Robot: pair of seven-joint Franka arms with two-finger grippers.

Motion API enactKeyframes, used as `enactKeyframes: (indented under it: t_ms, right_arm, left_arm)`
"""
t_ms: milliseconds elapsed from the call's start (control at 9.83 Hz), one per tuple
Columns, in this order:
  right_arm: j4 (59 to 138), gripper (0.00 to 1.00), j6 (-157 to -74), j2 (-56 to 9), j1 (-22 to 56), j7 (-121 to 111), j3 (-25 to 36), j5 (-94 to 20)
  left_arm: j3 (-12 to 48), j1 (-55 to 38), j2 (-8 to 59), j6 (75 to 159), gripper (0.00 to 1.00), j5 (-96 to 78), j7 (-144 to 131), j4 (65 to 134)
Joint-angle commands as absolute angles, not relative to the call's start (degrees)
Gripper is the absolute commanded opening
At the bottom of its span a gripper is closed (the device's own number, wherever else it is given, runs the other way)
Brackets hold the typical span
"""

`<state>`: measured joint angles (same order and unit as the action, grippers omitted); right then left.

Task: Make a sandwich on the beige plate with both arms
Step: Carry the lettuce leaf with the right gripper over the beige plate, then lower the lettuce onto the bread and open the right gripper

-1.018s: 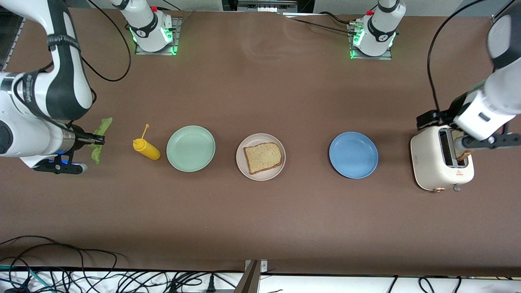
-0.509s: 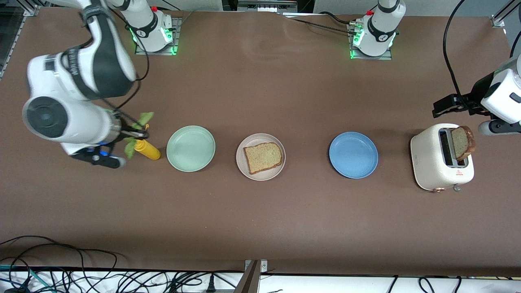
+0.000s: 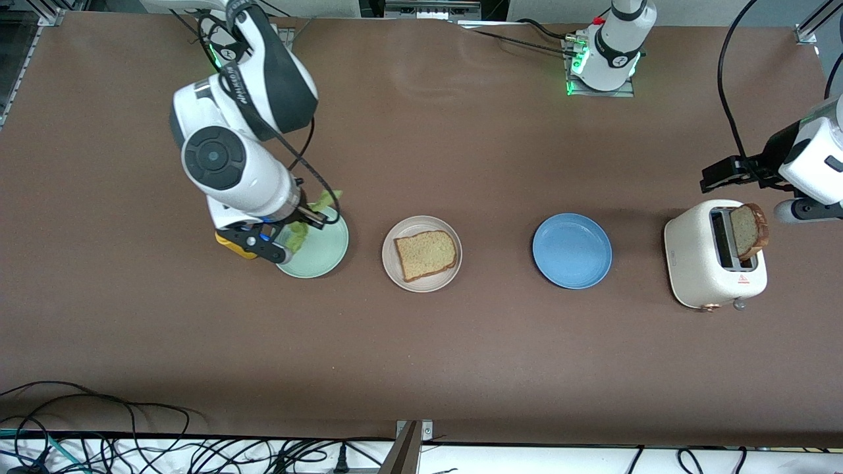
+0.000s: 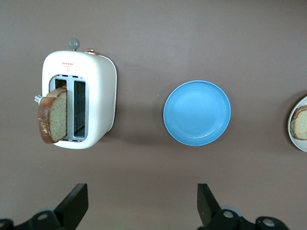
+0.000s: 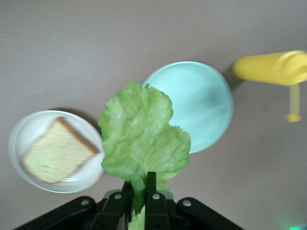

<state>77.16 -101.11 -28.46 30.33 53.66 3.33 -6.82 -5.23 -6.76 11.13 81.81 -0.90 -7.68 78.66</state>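
The right gripper (image 5: 138, 200) is clamped on a ruffled lettuce leaf (image 5: 141, 141), hanging over the mint-green plate (image 3: 324, 253). Beside that plate, the beige plate (image 3: 395, 266) carries one bread slice (image 3: 426, 254) lying flat. A second slice (image 4: 52, 120) leans out of a slot of the white toaster (image 3: 701, 273) at the left arm's end. The left gripper (image 4: 141, 206) hovers near the toaster and blue plate (image 4: 196, 112), fingers spread apart. A yellow squeeze bottle (image 5: 271, 68) lies beside the green plate.

Right arm (image 3: 230, 158) covers most of the yellow bottle (image 3: 227, 242) and part of the mint-green plate (image 3: 323, 253); beige plate (image 4: 300, 123) fully in view.
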Motion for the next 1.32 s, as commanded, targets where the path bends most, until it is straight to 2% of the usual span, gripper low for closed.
enactKeyframes:
  t_ms: [0,611,1221]
  right_arm:
    - [75.32,0.12,-106.93,-31.10,33.65,60.18,3.96,-8.44]
    - [72.08,0.12,-122.58,-40.50,42.00,72.32,4.04,-8.17]
    - [72.60,0.12,-122.69,-46.13,46.75,72.51,4.13,0.61]
  left_arm:
    - [-4.92,-6.24,11.69,80.60,1.00,-1.67,-6.68,77.52]
    - [-4.83,-6.68,12.13,80.60,1.00,-1.32,-6.77,77.61]
    - [-4.83,-6.86,12.13,80.60,1.00,-1.23,-7.29,77.52]
